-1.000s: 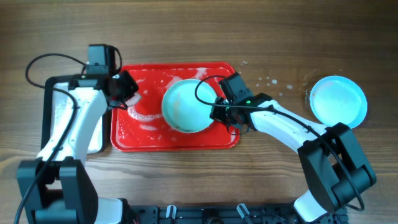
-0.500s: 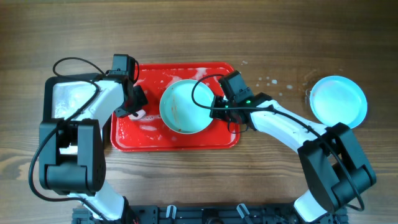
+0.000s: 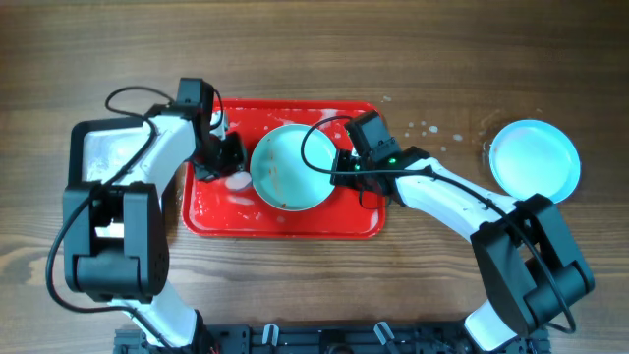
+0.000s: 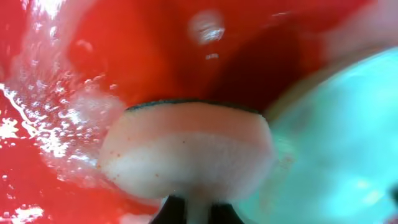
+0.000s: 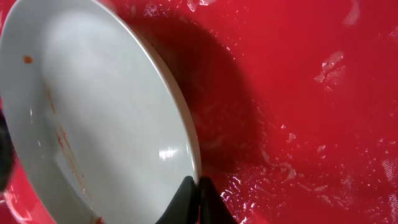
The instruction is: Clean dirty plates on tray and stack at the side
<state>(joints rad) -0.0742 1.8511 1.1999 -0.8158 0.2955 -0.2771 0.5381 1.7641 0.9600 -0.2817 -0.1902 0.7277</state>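
A pale turquoise plate point(image 3: 292, 167) with brownish smears stands tilted over the wet red tray point(image 3: 285, 221). My right gripper point(image 3: 346, 173) is shut on its right rim; the right wrist view shows the fingers point(image 5: 198, 198) pinching the rim of the plate point(image 5: 93, 118) above the tray point(image 5: 298, 93). My left gripper point(image 3: 228, 157) is shut on a pale sponge point(image 4: 186, 152) with a dark back, held just left of the plate point(image 4: 336, 137), over the foamy tray point(image 4: 56, 118). A second plate point(image 3: 535, 160) lies on the table at the far right.
A smaller black-rimmed tray with a white inside point(image 3: 110, 162) sits left of the red tray. Water drops point(image 3: 425, 129) dot the wood between the red tray and the far plate. Both arms' cables loop over the red tray.
My left gripper has swung right from the red tray's left edge to the plate's left side, sponge in its jaws. The right gripper has kept the plate tilted, holding it nearly in place.
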